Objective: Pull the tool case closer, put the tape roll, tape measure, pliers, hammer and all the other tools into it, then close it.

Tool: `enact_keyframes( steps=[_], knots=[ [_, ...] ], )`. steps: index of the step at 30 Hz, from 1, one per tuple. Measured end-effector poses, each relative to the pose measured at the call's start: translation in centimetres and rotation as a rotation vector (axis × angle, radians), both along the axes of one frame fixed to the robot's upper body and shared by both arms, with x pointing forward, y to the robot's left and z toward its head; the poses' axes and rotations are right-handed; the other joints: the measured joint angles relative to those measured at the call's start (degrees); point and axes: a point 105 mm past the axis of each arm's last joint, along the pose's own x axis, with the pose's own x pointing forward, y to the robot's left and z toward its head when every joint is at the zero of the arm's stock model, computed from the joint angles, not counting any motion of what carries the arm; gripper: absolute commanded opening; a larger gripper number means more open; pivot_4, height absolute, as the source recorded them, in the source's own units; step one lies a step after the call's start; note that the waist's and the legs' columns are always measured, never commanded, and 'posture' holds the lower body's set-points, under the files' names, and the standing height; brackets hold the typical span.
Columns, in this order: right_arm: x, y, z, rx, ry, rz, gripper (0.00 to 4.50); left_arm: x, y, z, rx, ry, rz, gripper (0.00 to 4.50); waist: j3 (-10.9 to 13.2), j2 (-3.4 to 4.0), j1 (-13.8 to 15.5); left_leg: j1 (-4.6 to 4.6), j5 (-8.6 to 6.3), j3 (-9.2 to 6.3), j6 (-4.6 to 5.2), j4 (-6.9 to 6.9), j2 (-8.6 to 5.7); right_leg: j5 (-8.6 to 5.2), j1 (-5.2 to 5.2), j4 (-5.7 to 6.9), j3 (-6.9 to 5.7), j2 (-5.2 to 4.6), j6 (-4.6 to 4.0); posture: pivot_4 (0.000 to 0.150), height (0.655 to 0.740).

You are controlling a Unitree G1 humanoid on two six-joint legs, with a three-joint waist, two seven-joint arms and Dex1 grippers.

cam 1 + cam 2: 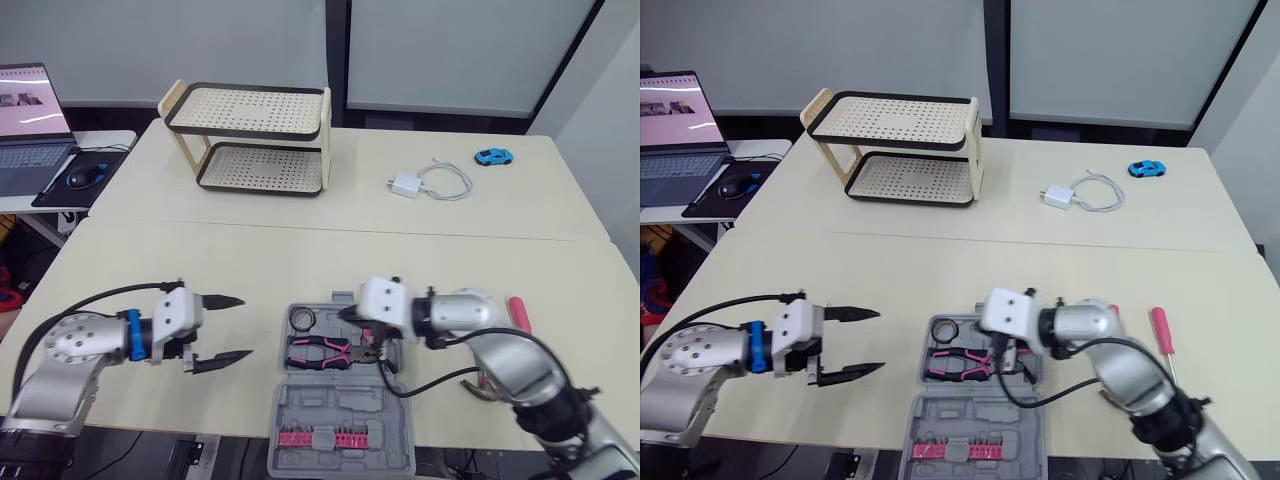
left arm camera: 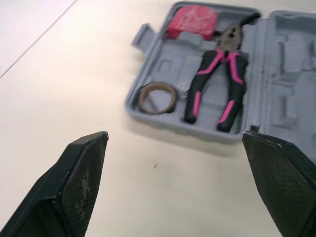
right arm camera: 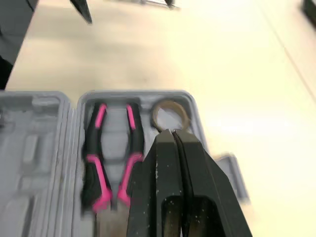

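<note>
Right wrist view: right gripper (image 3: 172,132) with fingers pressed together, hovering over the open tool case (image 3: 138,94); pliers (image 3: 96,145) and tape roll (image 3: 170,104) lie inside it; left gripper (image 1: 244,326) spread wide, just left of the case, over the tabletop.

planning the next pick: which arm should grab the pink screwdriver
Right. The screwdriver lies right of the case, nearer the right gripper; the open left gripper is left of the case, farther off.
</note>
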Motion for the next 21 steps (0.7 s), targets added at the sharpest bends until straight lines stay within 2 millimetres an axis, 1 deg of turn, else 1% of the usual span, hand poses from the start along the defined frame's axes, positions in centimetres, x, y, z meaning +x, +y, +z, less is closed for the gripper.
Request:
enact_keyframes(
  steps=[1, 2, 5, 7, 8, 10, 13, 16, 17, 19, 21],
  knots=[
    [-0.1, -1.3, 0.3, -0.003, -0.007, -0.034, 0.03, 0.0, 0.8, 0.0, -0.002, -0.002, 0.039, 4.50, 0.0, 0.00, 0.1, 0.01, 0.00, -0.01, 0.00, 0.00, 0.00, 0.00, 0.00, 0.04, -0.01, 0.00, -0.01, 0.150, 0.7350],
    [-0.3, -2.2, 0.6, 0.000, -0.012, -0.059, 0.03, 0.0, 1.4, 0.0, -0.005, -0.001, 0.078, 4.50, 0.0, -0.01, 0.1, 0.03, 0.00, -0.02, 0.00, 0.00, 0.01, -0.01, 0.00, 0.07, -0.02, 0.02, -0.02, 0.150, 0.7350],
    [-1.1, -5.9, 1.6, 0.027, -0.037, -0.189, 0.03, 0.1, 4.5, 0.3, -0.030, 0.014, 0.250, 4.50, 0.0, -0.02, 0.4, 0.08, 0.01, -0.08, 0.01, 0.00, 0.02, -0.05, 0.04, 0.15, -0.06, 0.04, -0.08, 0.150, 0.7350],
    [-2.2, -9.0, 2.2, 0.022, -0.038, -0.296, 0.03, -0.3, 6.6, 0.3, -0.044, 0.034, 0.359, 4.50, 0.0, -0.04, 0.6, 0.11, 0.01, -0.05, 0.01, 0.00, 0.02, -0.05, 0.08, 0.15, -0.05, 0.03, -0.08, 0.150, 0.7350],
    [-2.7, -10.2, 2.2, 0.012, -0.031, -0.333, 0.03, -0.7, 7.5, 0.1, -0.048, 0.049, 0.402, 4.50, 0.0, -0.05, 0.6, 0.15, 0.00, -0.04, 0.01, 0.00, 0.02, -0.05, 0.12, 0.13, -0.05, 0.02, -0.09, 0.150, 0.7350],
    [-4.1, -13.3, 2.2, -0.006, -0.014, -0.438, 0.03, -1.4, 9.5, -0.2, -0.053, 0.077, 0.501, 4.50, -0.1, -0.11, 0.7, 0.22, 0.00, -0.02, 0.01, -0.01, 0.02, -0.07, 0.20, 0.13, -0.05, 0.03, -0.10, 0.150, 0.7350],
    [-6.2, -16.8, 1.9, -0.036, 0.012, -0.550, 0.03, -2.5, 12.1, -0.9, -0.056, 0.114, 0.620, 4.50, -0.1, -0.17, 0.6, 0.50, -0.01, 0.06, 0.01, -0.08, 0.03, -0.21, 0.45, 0.06, -0.01, 0.02, -0.17, 0.150, 0.7350],
    [-8.6, -19.4, 1.0, -0.084, 0.062, -0.617, 0.03, -4.2, 13.9, -2.1, -0.049, 0.173, 0.703, 4.50, -0.1, -0.30, 0.5, 0.97, -0.03, 0.25, 0.00, -0.28, 0.08, -0.56, 0.82, -0.04, 0.15, 0.01, 0.06, 0.150, 0.7350],
    [-9.4, -20.3, 0.7, -0.089, 0.077, -0.643, 0.03, -4.8, 14.4, -2.6, -0.042, 0.196, 0.723, 4.50, -0.2, -0.38, 0.5, 1.04, -0.03, 0.34, -0.01, -0.33, 0.09, -0.52, 0.83, -0.04, 0.22, 0.00, -0.03, 0.150, 0.7350],
    [-10.7, -21.8, 0.0, -0.097, 0.118, -0.696, 0.40, -5.9, 15.0, -3.4, -0.034, 0.241, 0.754, 4.50, -0.2, -0.44, 0.5, 1.05, -0.03, 0.41, -0.01, -0.33, 0.10, -0.54, 0.81, -0.06, 0.27, -0.01, -0.02, 0.150, 0.7350],
    [-11.8, -22.7, -0.7, -0.102, 0.156, -0.719, 0.75, -6.3, 15.2, -3.8, -0.033, 0.260, 0.767, 4.50, -0.3, -0.52, 0.6, 1.04, -0.04, 0.46, -0.02, -0.34, 0.10, -0.60, 0.81, -0.09, 0.29, -0.03, 0.00, 0.150, 0.7350]
  ],
)
